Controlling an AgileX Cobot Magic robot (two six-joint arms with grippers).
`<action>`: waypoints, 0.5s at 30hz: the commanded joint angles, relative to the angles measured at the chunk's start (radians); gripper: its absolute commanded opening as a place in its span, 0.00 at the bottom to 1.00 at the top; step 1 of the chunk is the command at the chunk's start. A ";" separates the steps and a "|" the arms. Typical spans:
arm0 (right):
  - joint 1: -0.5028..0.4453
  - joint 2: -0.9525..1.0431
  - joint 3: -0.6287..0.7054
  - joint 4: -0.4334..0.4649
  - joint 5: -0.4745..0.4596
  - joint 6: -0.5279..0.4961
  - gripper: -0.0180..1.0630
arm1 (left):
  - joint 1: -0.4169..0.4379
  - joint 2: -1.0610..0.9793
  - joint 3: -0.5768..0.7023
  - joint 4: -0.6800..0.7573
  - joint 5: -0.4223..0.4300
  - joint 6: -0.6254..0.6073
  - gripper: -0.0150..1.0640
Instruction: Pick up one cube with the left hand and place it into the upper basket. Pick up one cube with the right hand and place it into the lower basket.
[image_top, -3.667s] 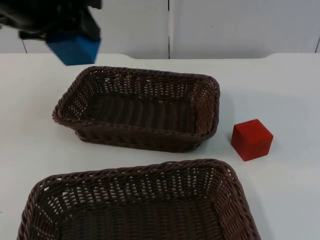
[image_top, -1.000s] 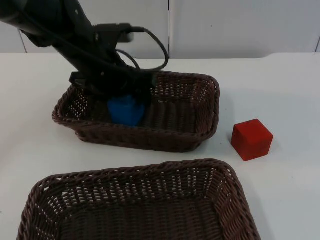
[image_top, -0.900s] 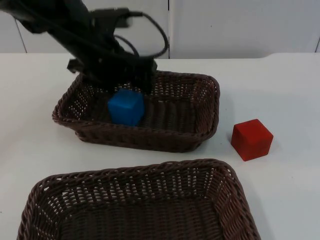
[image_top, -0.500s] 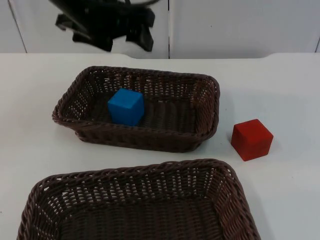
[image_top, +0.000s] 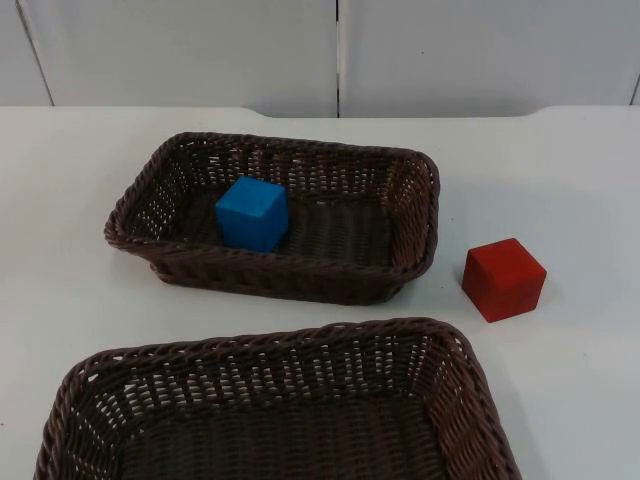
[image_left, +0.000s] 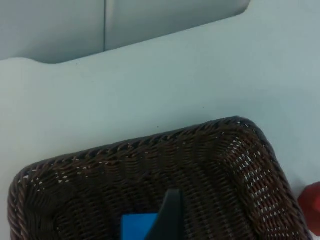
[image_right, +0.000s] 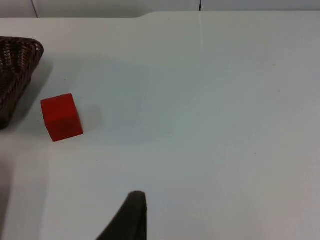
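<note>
Blue cube (image_top: 252, 212) sits upright inside the upper basket (image_top: 420, 205), on its woven floor toward the left half, close to the front wall and apart from the right wall. From the left wrist view the blue cube (image_left: 139, 227) is partly covered by a black fingertip of the left gripper (image_left: 167, 220), which hangs above the upper basket (image_left: 250, 165); cannot tell whether those jaws are spread or pressed together, nothing visibly pinched.

Red cube (image_top: 504, 279) rests on the white surface (image_top: 560, 180), just beside the upper basket's right end, not touching it, and near the back right corner of the lower basket (image_top: 470, 375). Lower basket holds nothing visible on its weave. Both baskets are dark brown wicker, rectangular, the upper one farther back, the lower one nearest the camera, a strip of surface between them.

Right wrist view: red cube (image_right: 61, 117) on the surface (image_right: 210, 100), near a corner of the upper basket (image_right: 17, 67). One black fingertip of the right gripper (image_right: 131, 217) stands well apart from the red cube, above bare surface; jaw state cannot tell.

Grey partition wall (image_top: 450, 50) behind the surface.
</note>
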 joint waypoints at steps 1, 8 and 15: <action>-0.001 -0.004 0.002 -0.003 -0.003 -0.004 0.99 | -0.007 -0.039 0.018 -0.013 0.013 -0.001 0.73; -0.001 -0.004 0.002 -0.003 -0.003 -0.004 0.99 | -0.007 -0.139 0.132 -0.009 -0.014 0.002 0.73; -0.001 -0.004 0.002 -0.003 -0.003 -0.004 0.99 | -0.007 -0.214 0.221 -0.002 -0.030 0.002 0.73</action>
